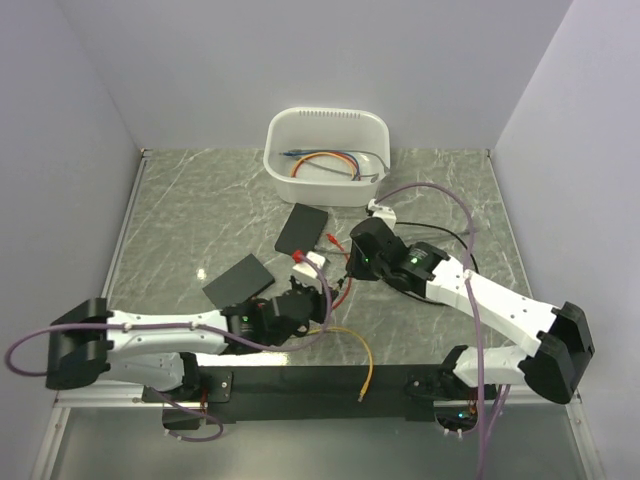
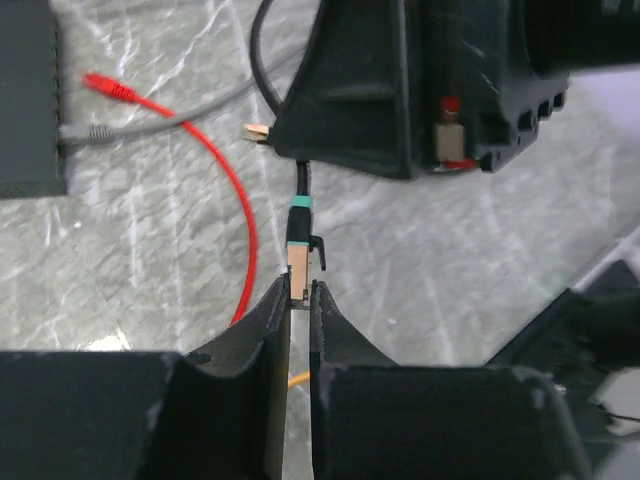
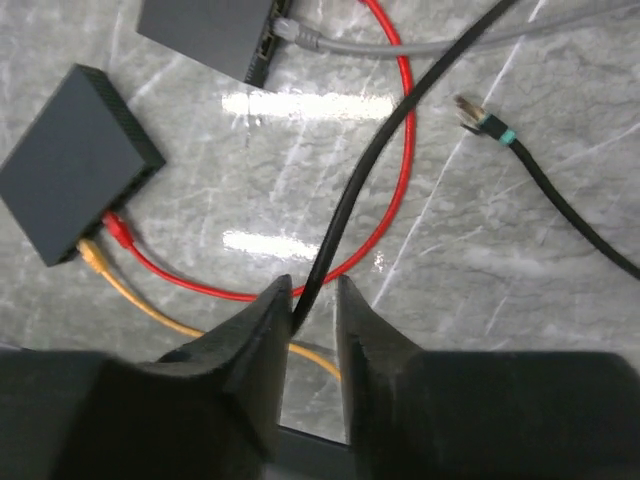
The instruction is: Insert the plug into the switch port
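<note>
Your left gripper (image 2: 299,291) is pinched shut on the tip of one plug (image 2: 298,262). The plug's long axis runs straight away from the fingers, with the cable end farthest. Your right gripper (image 3: 310,290) is opening around the black cable (image 3: 343,210). A second plug (image 3: 478,113) lies loose. Beyond are two switches, the near switch (image 1: 240,280) and the far switch (image 1: 303,228), on the grey marbled table (image 1: 180,220). One white tub (image 1: 325,113) stands by the pale walls (image 1: 100,80).

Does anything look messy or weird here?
Yes, a bit messy: the red cable loops loose across the table, the black cable crosses over it, and one loose plug lies unplugged beside them.
</note>
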Motion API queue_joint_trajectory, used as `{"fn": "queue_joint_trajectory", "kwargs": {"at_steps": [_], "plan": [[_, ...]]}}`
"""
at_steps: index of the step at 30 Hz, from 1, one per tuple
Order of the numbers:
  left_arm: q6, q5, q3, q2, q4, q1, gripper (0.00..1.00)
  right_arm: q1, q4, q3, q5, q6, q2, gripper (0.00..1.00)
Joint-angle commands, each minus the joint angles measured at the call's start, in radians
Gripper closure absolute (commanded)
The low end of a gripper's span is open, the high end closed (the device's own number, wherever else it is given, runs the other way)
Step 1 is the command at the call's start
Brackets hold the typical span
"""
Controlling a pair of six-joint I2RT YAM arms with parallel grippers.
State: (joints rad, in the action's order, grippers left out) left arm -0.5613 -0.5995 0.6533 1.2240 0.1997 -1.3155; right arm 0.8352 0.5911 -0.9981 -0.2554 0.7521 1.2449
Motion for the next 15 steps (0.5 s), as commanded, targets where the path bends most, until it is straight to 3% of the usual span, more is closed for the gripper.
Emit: {"fn": "queue_joint_trajectory", "kwargs": {"at_steps": [1,2,4,15], "plan": [[-0.012,0.172,-0.03,-0.087,0.014,0.074,0.98,0.005,-0.003,0.004,-0.044,-0.06,-0.08,0.56],[-0.017,0.193,-0.035,-0.099,0.004,0.088,0.98,0.01,-0.013,0.004,-0.042,-0.094,-0.097,0.41],[-0.026,0.26,-0.046,-0.136,-0.025,0.128,0.98,0.034,-0.037,0.001,-0.045,-0.147,-0.145,0.35],[-0.071,0.639,-0.011,-0.25,-0.23,0.282,0.98,0.249,-0.195,0.038,-0.153,-0.434,-0.288,0.35]]}}
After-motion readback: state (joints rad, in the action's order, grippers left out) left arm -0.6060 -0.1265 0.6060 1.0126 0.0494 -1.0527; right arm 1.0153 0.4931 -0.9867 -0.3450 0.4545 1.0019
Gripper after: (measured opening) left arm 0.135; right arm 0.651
